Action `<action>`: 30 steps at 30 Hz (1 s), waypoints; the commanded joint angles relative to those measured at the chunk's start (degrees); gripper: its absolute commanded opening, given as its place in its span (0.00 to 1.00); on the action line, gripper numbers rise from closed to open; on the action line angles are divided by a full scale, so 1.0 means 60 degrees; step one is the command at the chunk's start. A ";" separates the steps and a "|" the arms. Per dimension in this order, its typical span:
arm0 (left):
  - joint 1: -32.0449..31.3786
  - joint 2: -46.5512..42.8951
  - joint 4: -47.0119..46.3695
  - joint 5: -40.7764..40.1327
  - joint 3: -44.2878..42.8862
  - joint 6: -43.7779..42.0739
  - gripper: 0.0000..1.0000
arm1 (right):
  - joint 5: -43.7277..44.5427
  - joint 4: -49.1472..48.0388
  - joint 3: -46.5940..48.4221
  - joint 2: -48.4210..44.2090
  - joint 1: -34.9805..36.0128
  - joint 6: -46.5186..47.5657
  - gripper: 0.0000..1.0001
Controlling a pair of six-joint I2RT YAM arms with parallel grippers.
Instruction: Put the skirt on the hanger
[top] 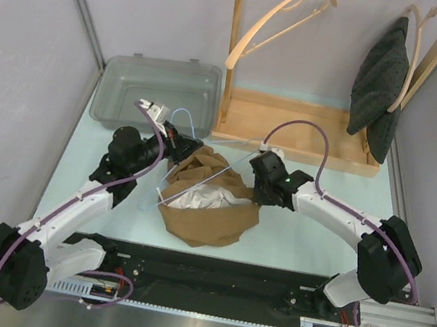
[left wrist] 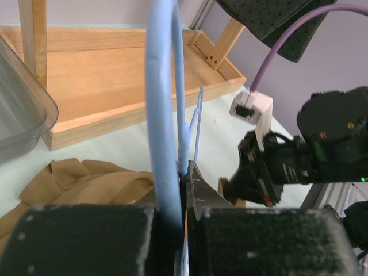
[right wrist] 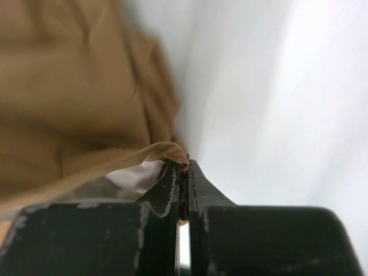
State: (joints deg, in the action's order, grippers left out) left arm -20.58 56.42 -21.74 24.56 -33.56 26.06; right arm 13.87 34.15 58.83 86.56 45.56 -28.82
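Observation:
The brown skirt (top: 210, 209) with white lining lies crumpled on the table between the arms. A light-blue wire hanger (top: 199, 179) lies slanted across it, with its hook end up at the left. My left gripper (top: 181, 147) is shut on the hanger's neck below the hook; in the left wrist view the blue hook (left wrist: 164, 109) rises from the closed fingertips (left wrist: 195, 178), and the skirt (left wrist: 92, 181) lies below to the left. My right gripper (top: 257, 194) is shut on the skirt's waistband edge (right wrist: 167, 150) at the skirt's right side, with the lining showing beneath.
A clear plastic bin (top: 159, 90) sits at the back left. A wooden rack (top: 291, 134) with a tray base stands at the back, carrying a wooden hanger (top: 282, 18) and a dark dotted garment (top: 382, 78) on the right. The right arm's wrist (left wrist: 287, 167) is close to the left gripper.

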 commanded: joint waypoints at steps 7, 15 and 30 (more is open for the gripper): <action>-0.0423 0.1215 -0.1298 -0.1690 -0.1642 0.0109 0.00 | 0.0723 -0.3578 0.0756 0.0016 -0.1807 0.1387 0.00; -0.0628 0.1714 -0.1461 -0.1706 -0.2902 -0.0373 0.00 | 0.0048 -0.5090 0.1372 -0.0276 -0.1939 0.2064 0.00; -0.1638 0.0118 -0.0508 -0.2070 -0.0311 -0.0990 0.00 | -0.1550 -0.5560 -0.1847 -0.1155 -0.1720 0.1171 0.00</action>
State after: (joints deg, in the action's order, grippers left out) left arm -29.87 61.23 -24.49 15.57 -38.65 20.84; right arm 6.85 4.45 53.43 83.02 34.26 -19.20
